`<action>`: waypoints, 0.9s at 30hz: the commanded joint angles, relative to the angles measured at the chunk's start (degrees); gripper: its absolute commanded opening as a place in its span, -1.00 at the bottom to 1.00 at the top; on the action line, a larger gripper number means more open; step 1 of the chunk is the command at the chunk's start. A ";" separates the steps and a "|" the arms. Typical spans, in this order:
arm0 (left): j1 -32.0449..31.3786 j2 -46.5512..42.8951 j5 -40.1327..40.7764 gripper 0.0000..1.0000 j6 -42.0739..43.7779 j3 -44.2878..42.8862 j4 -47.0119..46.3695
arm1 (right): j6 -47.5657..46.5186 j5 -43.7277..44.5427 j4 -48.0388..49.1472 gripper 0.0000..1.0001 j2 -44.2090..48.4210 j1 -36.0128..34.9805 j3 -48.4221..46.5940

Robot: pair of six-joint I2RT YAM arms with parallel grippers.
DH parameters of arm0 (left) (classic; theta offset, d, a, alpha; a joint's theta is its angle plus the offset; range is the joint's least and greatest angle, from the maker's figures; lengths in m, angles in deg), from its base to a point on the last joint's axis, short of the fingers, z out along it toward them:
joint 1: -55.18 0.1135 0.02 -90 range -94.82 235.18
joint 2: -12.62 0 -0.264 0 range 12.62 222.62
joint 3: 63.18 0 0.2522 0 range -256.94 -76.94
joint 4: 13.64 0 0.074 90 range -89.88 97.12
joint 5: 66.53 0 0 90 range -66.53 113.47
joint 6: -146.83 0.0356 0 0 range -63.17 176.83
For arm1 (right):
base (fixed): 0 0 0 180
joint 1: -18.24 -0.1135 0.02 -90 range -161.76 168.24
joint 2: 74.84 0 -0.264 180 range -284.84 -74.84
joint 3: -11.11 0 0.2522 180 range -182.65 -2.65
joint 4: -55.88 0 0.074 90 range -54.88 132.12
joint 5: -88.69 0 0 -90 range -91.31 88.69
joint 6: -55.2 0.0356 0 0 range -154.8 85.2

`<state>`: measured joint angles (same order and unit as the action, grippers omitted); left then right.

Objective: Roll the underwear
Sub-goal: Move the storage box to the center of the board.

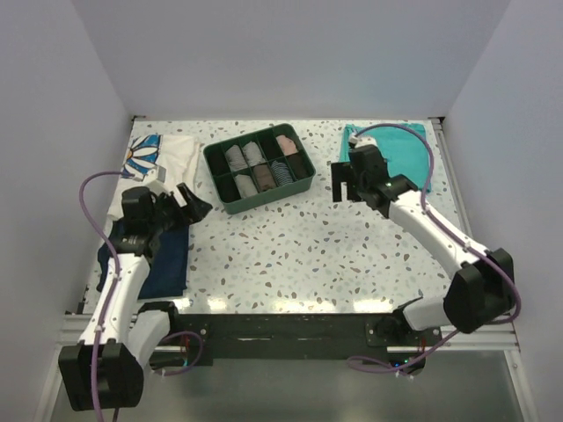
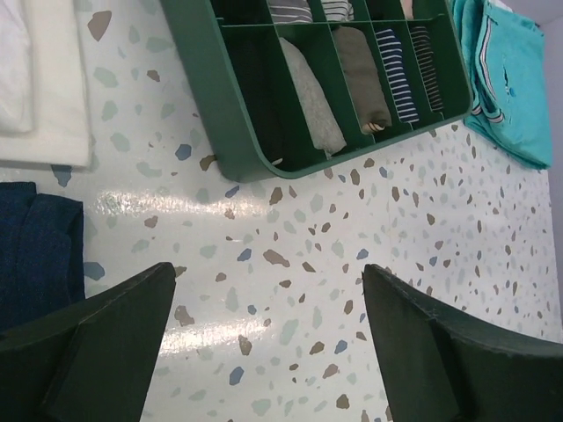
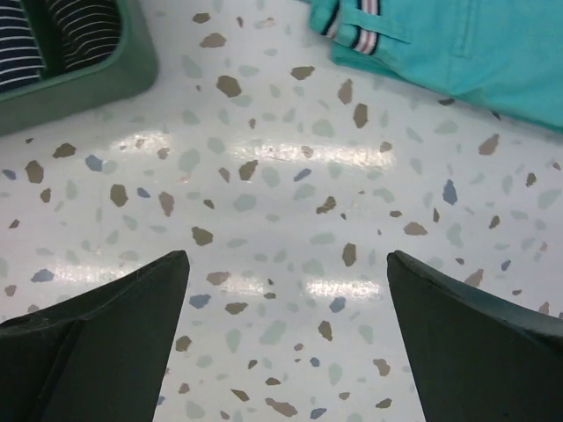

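Speckled white desk point(image 1: 299, 255) carries a green tray point(image 1: 268, 199) far of centre, teal shorts point(image 1: 400, 149) far right and a navy garment point(image 1: 171, 259) near left. The underwear point(image 2: 259, 97) seems to be the black roll in the tray's near-left compartment, though that is hard to tell. The left gripper point(image 1: 192, 204) and right gripper point(image 1: 346, 192) hover over bare desk, jaws wide and holding nothing.

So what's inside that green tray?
Small rolled garments sit in its compartments: grey, brown, pink, striped, dark. The tray floor beneath them is covered, so anything underneath is hidden.
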<state>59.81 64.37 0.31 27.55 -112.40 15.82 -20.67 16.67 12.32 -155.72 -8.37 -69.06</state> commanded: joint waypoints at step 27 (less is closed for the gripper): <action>-48.48 19.11 65.09 1.00 9.94 -37.69 8.92 | 3.45 -4.52 2.03 0.97 13.64 11.49 17.10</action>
<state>10.83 86.29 56.48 37.45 -152.11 25.75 -18.42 13.50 12.37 -144.40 2.82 -54.13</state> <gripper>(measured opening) 0.996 0.986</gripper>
